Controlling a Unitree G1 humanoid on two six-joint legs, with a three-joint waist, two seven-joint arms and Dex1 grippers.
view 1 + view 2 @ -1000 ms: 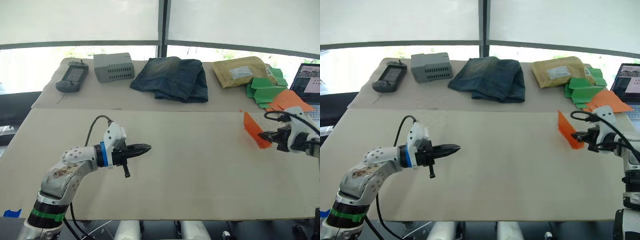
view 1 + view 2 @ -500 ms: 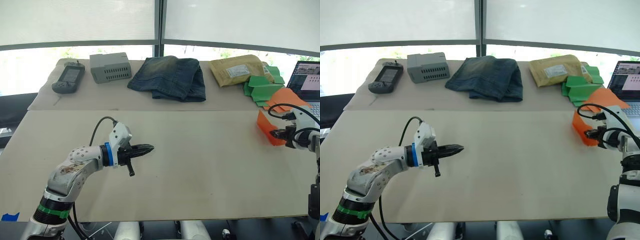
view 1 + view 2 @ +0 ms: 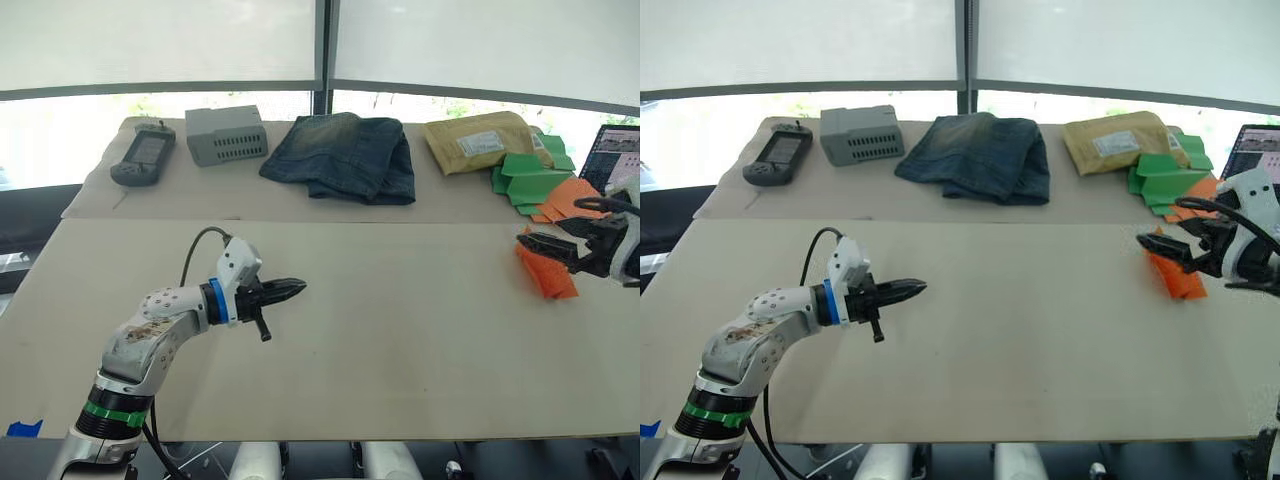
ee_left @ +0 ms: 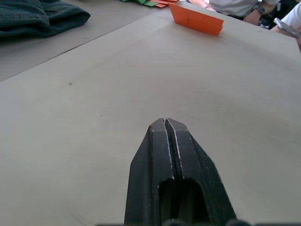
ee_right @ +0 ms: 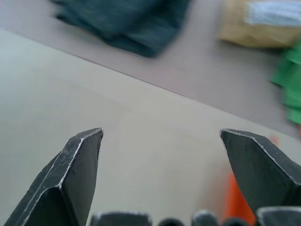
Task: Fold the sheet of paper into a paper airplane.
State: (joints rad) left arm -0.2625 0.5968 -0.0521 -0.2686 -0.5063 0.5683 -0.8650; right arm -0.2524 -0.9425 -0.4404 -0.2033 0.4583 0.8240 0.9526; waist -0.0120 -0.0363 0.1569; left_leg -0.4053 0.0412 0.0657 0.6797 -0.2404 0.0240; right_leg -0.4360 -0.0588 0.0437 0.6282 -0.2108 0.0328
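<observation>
The sheet of paper (image 3: 547, 272), bright orange and folded into a slim pointed wedge like a paper airplane, lies on the tan table near its right edge. My right gripper (image 3: 537, 246) stands open just above the wedge's far end, and nothing is between its fingers. The right wrist view shows the two spread fingertips (image 5: 87, 141) with a strip of the orange paper (image 5: 233, 202) under one of them. Over the table's left half my left gripper (image 3: 298, 288) hovers shut and empty, pointing right. In the left wrist view the orange wedge (image 4: 195, 20) lies far ahead of it.
Along the back table lie a handheld device (image 3: 145, 153), a grey box (image 3: 227, 133), folded jeans (image 3: 342, 155) and a padded envelope (image 3: 482, 141). Green paper shapes (image 3: 530, 180), paler orange pieces (image 3: 570, 197) and a laptop (image 3: 620, 150) crowd the right side. A person (image 4: 235, 5) sits beyond the table.
My right gripper has opened and let go of the orange paper, which has dropped from standing up in the grip to lying on the table. The left arm has kept its pose.
</observation>
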